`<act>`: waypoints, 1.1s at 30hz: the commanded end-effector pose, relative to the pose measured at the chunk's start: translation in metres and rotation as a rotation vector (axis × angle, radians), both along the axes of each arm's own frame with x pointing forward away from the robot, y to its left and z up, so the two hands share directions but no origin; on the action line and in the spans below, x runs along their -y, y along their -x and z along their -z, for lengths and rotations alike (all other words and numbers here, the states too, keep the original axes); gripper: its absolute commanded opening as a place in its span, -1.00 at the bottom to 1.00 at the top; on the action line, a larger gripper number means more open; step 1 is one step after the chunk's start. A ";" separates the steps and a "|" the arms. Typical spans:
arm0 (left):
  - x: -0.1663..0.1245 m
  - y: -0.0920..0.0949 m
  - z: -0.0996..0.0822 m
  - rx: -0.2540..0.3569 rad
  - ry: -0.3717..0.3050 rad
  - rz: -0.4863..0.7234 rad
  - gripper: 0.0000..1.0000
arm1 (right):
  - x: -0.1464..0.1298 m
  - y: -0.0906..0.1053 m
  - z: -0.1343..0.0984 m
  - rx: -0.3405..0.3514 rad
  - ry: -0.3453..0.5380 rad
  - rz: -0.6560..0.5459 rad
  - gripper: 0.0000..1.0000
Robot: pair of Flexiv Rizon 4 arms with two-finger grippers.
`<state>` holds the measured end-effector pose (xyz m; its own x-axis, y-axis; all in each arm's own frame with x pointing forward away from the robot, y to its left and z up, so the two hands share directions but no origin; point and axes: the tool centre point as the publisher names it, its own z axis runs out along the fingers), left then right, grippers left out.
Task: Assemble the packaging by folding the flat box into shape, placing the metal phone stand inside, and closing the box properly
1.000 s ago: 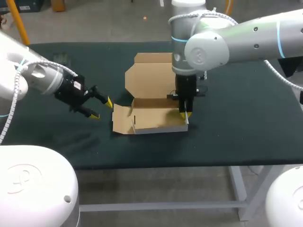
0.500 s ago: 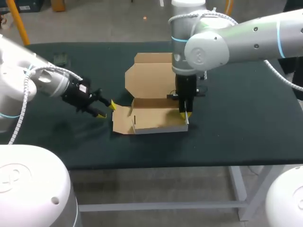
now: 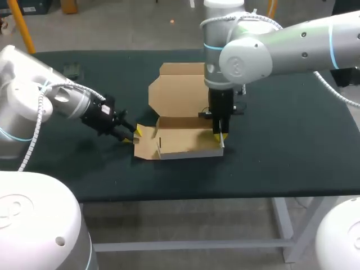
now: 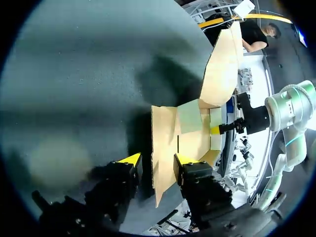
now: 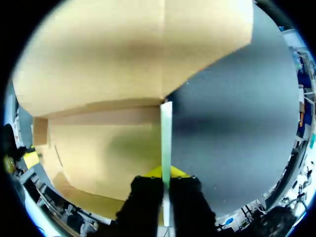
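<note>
Jaws of the right gripper [image 3: 219,135] are closed narrowly on the upright right wall [image 5: 166,133] of the half-folded brown cardboard box [image 3: 185,143], which is seen near the middle of the dark green table [image 3: 292,152] with its lid open at the rear. Jaws of the left gripper [image 4: 157,160] are about half open and closing, with the flat left side flap [image 3: 144,146] lying between them, apparently not clamped. If that flap is pushed too hard, the box could be dragged or the pinched wall creased. No metal phone stand can be made out, and the right fingertips are largely hidden by the wall.
</note>
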<state>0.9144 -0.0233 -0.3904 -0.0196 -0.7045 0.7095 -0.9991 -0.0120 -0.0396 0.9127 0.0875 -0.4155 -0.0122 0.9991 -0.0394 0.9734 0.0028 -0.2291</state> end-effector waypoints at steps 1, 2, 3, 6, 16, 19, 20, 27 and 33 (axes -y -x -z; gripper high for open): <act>0.012 -0.004 0.000 -0.011 -0.038 -0.009 -0.78 | 0.000 0.000 0.001 -0.002 0.000 0.000 -1.00; 0.015 -0.004 -0.001 -0.015 -0.053 -0.018 -1.00 | 0.000 0.000 0.001 -0.002 0.000 0.000 -1.00; 0.017 -0.004 -0.003 -0.016 -0.067 -0.016 -1.00 | 0.000 0.000 0.001 -0.002 0.000 0.000 -1.00; 0.027 -0.004 -0.008 -0.022 -0.120 -0.034 -1.00 | 0.000 0.000 0.001 -0.002 0.000 0.000 -1.00; 0.051 -0.010 -0.024 -0.054 -0.324 -0.130 -1.00 | 0.000 0.000 0.001 -0.002 0.000 0.000 -1.00; 0.058 -0.013 -0.025 -0.064 -0.385 -0.155 -1.00 | 0.000 0.000 0.001 -0.002 0.000 0.000 -1.00; 0.061 -0.014 -0.026 -0.067 -0.410 -0.170 -1.00 | 0.000 0.000 0.001 -0.002 0.000 0.000 -1.00; 0.073 -0.016 -0.029 -0.081 -0.474 -0.180 -1.00 | 0.000 0.000 0.001 -0.002 0.000 0.000 -1.00; 0.074 -0.010 -0.037 -0.076 -0.472 -0.148 -0.44 | 0.000 0.000 0.001 -0.002 0.000 0.000 -1.00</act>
<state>0.9240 -0.0947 -0.3560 0.1400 -0.9024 0.4076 -0.9876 -0.1565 -0.0072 0.9129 0.0844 -0.4150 -0.0116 0.9992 -0.0386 0.9735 0.0024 -0.2285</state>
